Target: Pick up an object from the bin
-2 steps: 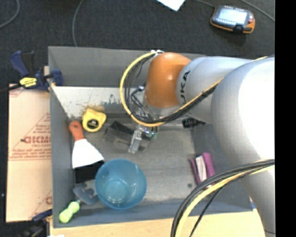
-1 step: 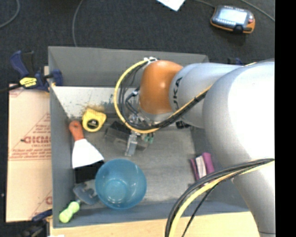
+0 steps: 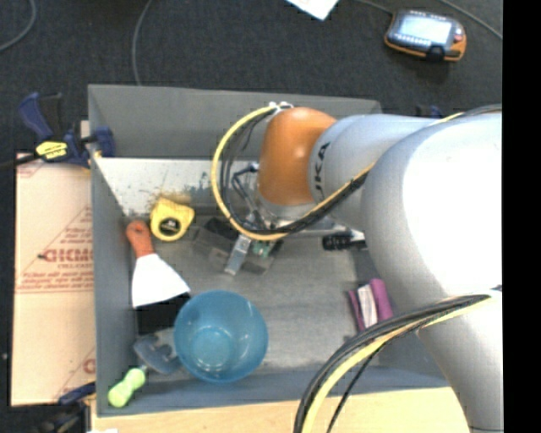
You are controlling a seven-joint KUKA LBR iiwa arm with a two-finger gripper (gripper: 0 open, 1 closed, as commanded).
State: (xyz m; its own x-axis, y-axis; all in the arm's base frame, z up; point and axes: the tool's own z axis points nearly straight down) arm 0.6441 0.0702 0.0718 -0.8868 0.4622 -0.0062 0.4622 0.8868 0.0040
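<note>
Yellow round tape measure [image 3: 172, 221] sits just left of the gripper [image 3: 248, 254], apparently at grasp height, not held and not between the jaws.

floor [image 3: 211, 42]: dark carpet | on it: thin cable [image 3: 136, 46], orange-black handheld device [image 3: 425, 35], white sheet [image 3: 313, 7]

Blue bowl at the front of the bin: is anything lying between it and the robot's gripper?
Nothing visible does. The gripper hangs over the bin's middle, behind the blue bowl, and bare bin floor lies between them. The orange-handled white brush lies to the bowl's left, out of that line.
</note>
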